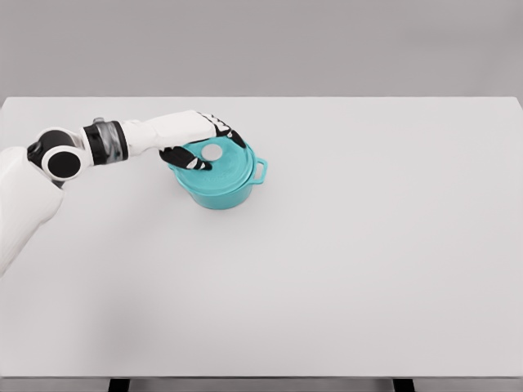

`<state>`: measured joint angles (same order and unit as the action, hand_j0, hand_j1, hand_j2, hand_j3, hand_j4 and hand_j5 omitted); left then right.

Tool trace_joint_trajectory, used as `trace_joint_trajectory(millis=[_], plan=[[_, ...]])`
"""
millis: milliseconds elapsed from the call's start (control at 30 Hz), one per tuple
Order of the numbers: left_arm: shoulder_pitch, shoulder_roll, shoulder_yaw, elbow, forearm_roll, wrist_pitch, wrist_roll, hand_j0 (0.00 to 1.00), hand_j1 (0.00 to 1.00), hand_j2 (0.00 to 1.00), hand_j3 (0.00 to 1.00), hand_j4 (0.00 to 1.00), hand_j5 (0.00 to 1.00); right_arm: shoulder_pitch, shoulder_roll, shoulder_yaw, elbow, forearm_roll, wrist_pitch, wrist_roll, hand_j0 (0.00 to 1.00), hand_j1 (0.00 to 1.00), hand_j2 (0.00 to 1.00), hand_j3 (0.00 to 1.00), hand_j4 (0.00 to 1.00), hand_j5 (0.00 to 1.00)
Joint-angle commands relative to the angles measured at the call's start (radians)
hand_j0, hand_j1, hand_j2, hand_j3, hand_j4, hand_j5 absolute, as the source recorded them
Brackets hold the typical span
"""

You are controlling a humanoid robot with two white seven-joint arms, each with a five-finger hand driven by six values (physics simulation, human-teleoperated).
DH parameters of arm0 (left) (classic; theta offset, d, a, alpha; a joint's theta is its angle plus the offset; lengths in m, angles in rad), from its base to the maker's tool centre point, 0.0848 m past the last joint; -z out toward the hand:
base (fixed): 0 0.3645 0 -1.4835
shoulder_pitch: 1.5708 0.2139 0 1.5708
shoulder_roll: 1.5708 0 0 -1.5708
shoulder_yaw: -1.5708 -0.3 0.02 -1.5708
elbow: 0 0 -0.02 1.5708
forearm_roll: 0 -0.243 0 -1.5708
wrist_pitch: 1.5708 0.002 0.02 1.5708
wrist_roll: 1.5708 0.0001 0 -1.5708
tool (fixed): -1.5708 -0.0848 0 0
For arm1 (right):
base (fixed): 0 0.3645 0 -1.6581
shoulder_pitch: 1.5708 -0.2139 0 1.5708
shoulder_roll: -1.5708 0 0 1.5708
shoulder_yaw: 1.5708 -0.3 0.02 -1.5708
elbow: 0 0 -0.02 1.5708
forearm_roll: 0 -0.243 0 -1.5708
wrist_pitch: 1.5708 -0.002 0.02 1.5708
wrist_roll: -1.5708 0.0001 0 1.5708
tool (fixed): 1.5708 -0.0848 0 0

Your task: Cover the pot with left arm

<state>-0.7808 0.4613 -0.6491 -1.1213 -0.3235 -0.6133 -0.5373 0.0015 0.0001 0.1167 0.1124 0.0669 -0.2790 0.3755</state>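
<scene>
Table (343, 269): a plain white top fills nearly the whole head view, its far edge running straight across the upper quarter against a grey backdrop. Two dark legs show at the bottom edge.

Left arm (49, 159): white segments with a black joint enter from the left edge at about 9 o'clock and reach rightward across the table toward the pot. A grey and black wrist collar sits between the joint and the white forearm.

Pot (222, 186): a teal round cooking pot stands upright on the table, left of centre and in the upper half of the view, at roughly 10 o'clock from the middle of the table. One loop handle (260, 171) projects from its side at 3 o'clock. The opposite side is hidden behind the hand.

Lid (219, 162): a teal lid lies on top of the pot, apparently flush with the rim, though the seating on the hidden left side cannot be confirmed. A pale round knob (212, 152) sits at its centre.

Left hand (200, 145): white palm with black fingers, positioned over the lid's 9 to 12 o'clock portion. The fingers are curved around the area of the knob, thumb at the near-left edge and the other fingers along the far edge. Whether they actually clamp the lid or merely rest against it cannot be told from this view.
</scene>
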Motion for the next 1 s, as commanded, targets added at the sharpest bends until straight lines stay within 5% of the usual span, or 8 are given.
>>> trace_joint_trajectory(millis=[0,967], plan=[[0.000,0.000,0.002,-0.002,0.009,0.002,0.000,0.80,0.80,0.80,0.80,0.80,0.80,0.000,0.000,0.000,0.000,0.001,0.000,0.000,1.00,1.00,1.00,1.00,1.00,1.00],[-0.003,0.014,0.002,-0.015,0.069,0.002,0.000,0.91,0.91,0.91,0.91,0.91,0.91,0.000,0.000,0.000,0.000,0.001,0.000,0.000,1.00,1.00,1.00,1.00,1.00,1.00]])
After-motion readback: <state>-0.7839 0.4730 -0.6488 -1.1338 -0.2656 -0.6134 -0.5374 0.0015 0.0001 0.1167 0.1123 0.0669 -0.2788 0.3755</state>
